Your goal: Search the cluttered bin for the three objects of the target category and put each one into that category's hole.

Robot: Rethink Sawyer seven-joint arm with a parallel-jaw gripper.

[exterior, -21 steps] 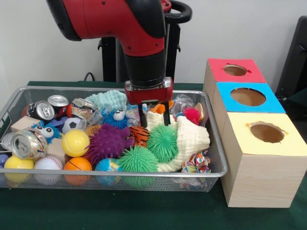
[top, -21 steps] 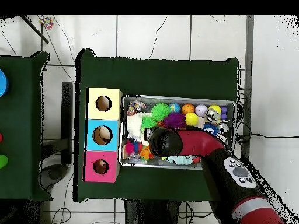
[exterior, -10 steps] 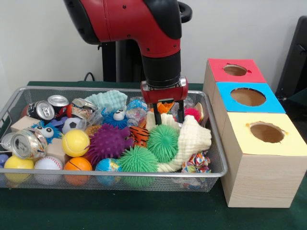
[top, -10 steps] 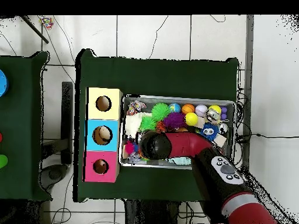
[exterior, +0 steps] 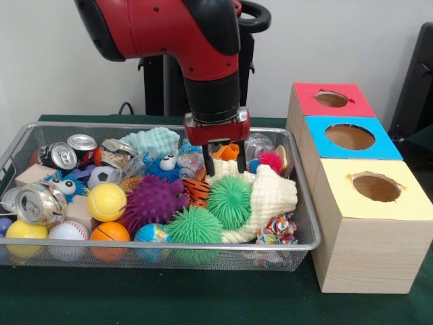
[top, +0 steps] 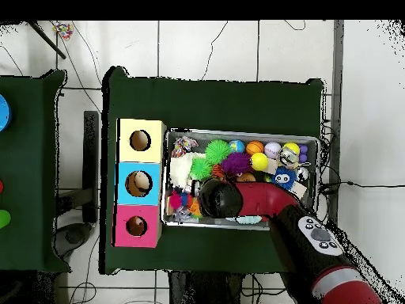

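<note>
Two spread fingers of our gripper are hovering over the cream cloth; we should be moving sideways to the left, slowly.

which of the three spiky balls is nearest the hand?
The upper green spiky ball, just below the hand and resting against the cream cloth. The other green one sits by the front wall; the purple one lies farther left.

You see the gripper spread open above the cream cloth in the wire bin, its 2 fingers just behind the green spiky ball. 3 boxes stand beside: red, blue, yellow.
</note>
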